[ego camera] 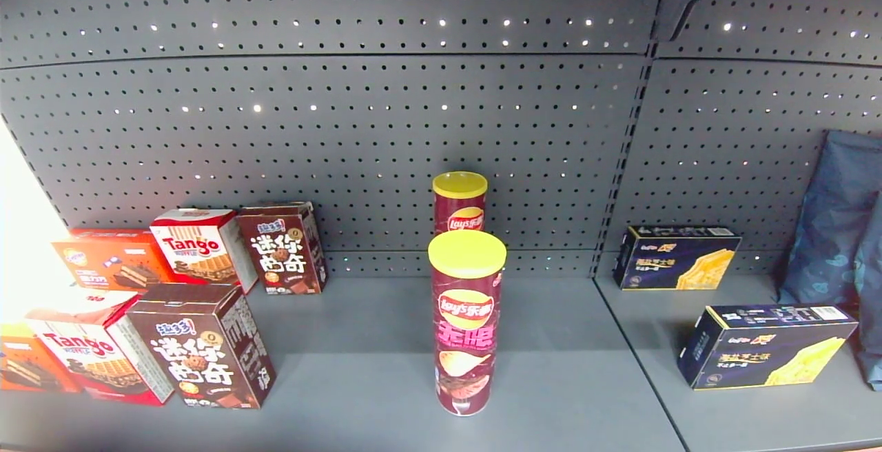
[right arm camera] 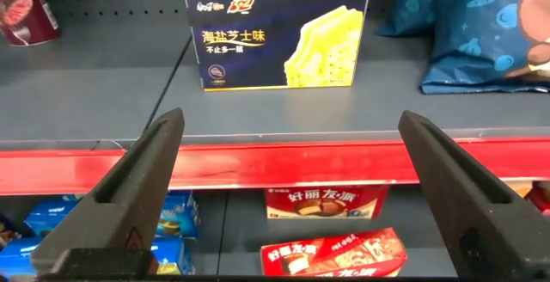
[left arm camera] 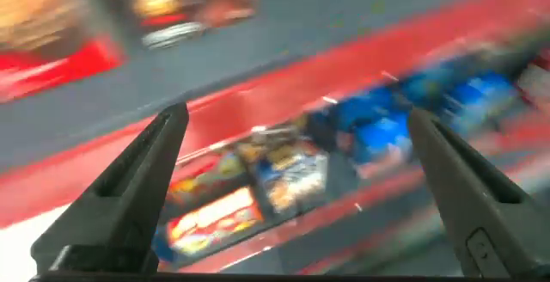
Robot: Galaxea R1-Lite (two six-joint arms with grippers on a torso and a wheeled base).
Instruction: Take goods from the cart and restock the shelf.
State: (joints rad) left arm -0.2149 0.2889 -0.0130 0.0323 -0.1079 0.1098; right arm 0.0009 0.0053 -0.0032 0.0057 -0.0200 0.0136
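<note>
The left gripper point(left arm camera: 296, 114) and the right gripper point(right arm camera: 292, 117) both gape wide and empty on the near side of the front chip can point(ego camera: 466, 321), which stands upright on the shelf point(ego camera: 358, 342), a second can point(ego camera: 459, 202) just behind it.

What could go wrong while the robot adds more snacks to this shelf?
1. The tall front chip can stands upright with the rear can right behind it. A nudge from an arm or a new item could probably tip one into the other.
2. The open right claw faces the red shelf edge. If it moves forward without lifting, it might catch on that lip.
</note>
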